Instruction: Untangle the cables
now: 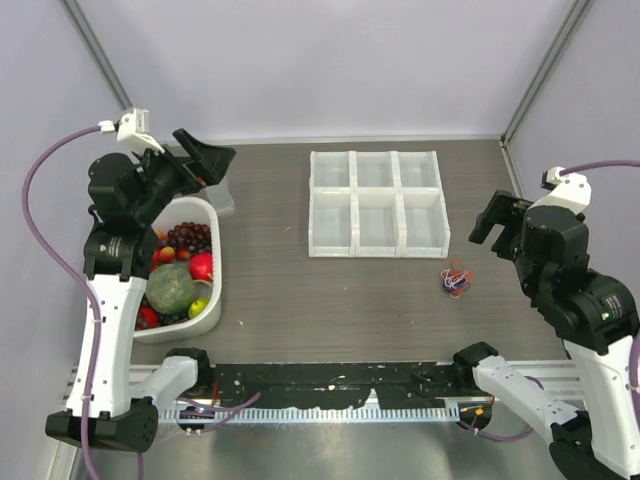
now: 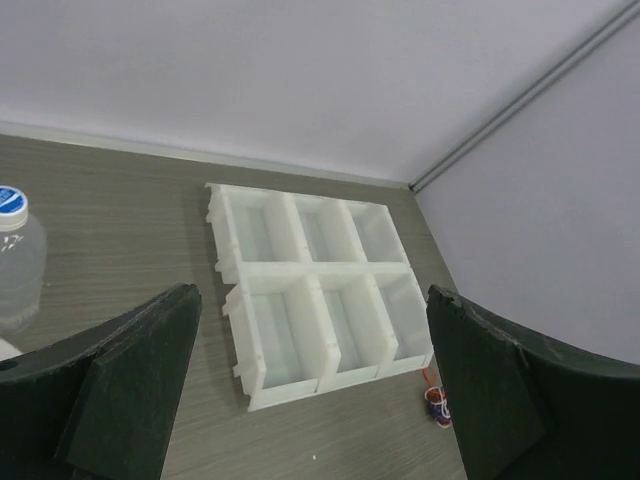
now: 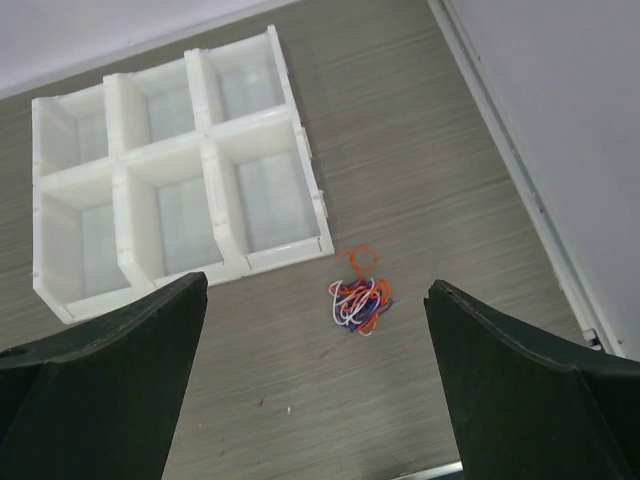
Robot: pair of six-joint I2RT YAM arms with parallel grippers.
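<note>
- Running along the near edge of the table, a black strip (image 1: 330, 383) spans the gap between the two arm bases.
- At near left sits a white tub (image 1: 215, 292) of fruit: dark grapes, red pieces and a round green one.
- Right of centre lie the cables (image 3: 360, 300), one small tangled knot of orange-red, dark blue and white strands. It is flat on the table, just near of the tray's right near corner and not touching it.
- The right gripper (image 3: 315, 285) hangs above the knot at the right side, fingers spread wide, empty.
- The left gripper (image 2: 312, 300) hangs over the tub's far end, fingers likewise spread, empty.
- Farther back stands a white six-compartment tray (image 1: 355, 203).
- A clear plastic bottle (image 2: 15, 262) with a blue cap stands left of the tray.
</note>
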